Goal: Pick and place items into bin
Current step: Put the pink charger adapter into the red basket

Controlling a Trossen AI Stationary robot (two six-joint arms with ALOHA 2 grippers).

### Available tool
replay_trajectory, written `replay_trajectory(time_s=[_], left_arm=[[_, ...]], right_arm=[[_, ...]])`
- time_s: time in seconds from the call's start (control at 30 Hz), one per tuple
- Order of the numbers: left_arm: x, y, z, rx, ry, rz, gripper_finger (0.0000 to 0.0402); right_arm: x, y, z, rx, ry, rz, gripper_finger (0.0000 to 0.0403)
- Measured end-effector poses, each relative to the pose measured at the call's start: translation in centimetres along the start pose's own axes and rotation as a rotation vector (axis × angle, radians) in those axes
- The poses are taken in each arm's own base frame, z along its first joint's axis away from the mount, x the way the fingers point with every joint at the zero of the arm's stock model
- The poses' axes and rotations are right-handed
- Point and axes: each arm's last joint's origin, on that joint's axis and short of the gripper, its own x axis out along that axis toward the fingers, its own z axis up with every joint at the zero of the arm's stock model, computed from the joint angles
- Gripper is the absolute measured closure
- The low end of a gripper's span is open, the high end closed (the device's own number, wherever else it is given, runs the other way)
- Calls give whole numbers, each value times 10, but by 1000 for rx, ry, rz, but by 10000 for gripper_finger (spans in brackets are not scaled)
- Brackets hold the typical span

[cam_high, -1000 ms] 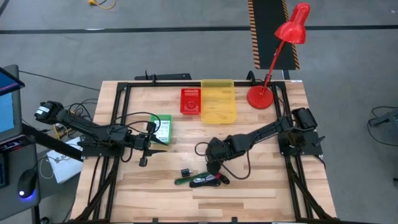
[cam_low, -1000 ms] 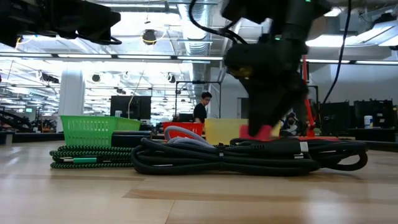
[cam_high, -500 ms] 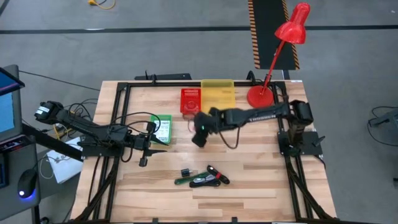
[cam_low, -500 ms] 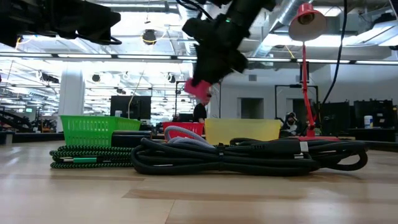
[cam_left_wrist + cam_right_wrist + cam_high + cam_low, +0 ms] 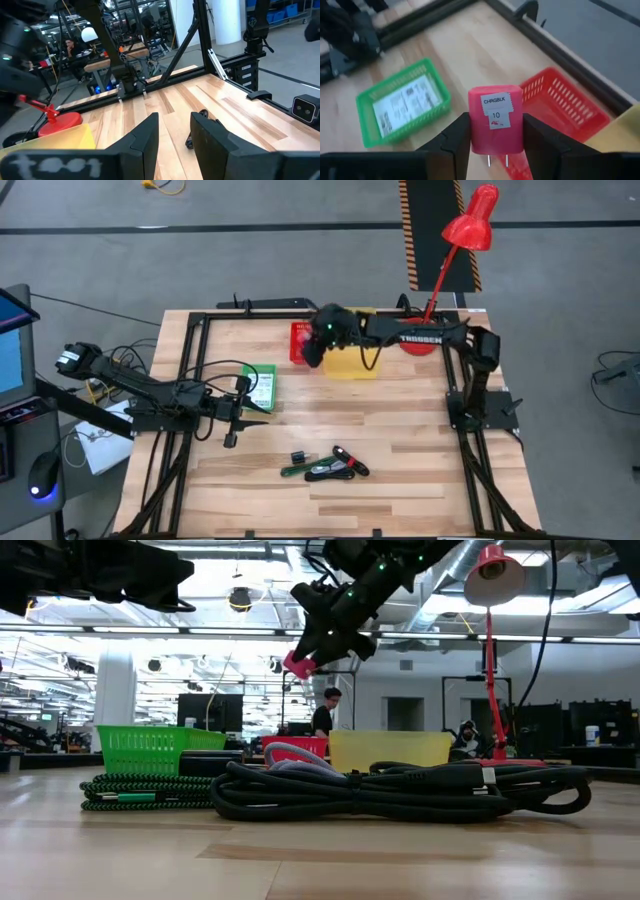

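My right gripper [image 5: 313,350] is up in the air over the red basket [image 5: 306,343] at the table's far side, shut on a pink charger block [image 5: 495,120] labelled CHRGBLK; the low view shows that block [image 5: 298,664] well above the table. My left gripper [image 5: 262,411] waits open at the near side of the green basket [image 5: 259,387]. A coiled black cable [image 5: 332,471], a coiled green cable [image 5: 295,471], a tiny black block [image 5: 297,456] and a black cable bundle with a red band lie flat on the table's near half. My right gripper pinches the pink charger block between its two fingers [image 5: 460,137], one on each side wall [image 5: 473,125]. The labelled face shows between them and the two metal prongs [image 5: 497,160] stick out toward the wrist. The block is lifted clear, above the red basket [image 5: 560,100].
A yellow bin [image 5: 352,343] sits right of the red basket, and a red desk lamp's base [image 5: 419,337] stands at the far right. The green basket [image 5: 402,102] holds a white printed packet. A black frame rail [image 5: 270,313] runs along the far edge. A person shows in the room behind [image 5: 322,712].
My right gripper has risen from just above the cable pile at the table's middle and swung toward the far edge, carrying the pink block up and over to the red basket. The left arm has kept still.
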Motion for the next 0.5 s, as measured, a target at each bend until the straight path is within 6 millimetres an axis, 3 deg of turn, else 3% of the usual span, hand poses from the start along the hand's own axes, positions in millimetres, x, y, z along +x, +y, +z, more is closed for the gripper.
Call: replay_trajectory(time_s=[0.33,0.5], left_arm=[[0,0,-1,1,6,-1,299],[0,0,-1,1,6,-2,299]], right_arm=[[2,-35,10,59,-19,24,264],[2,-36,10,59,-18,23,264]])
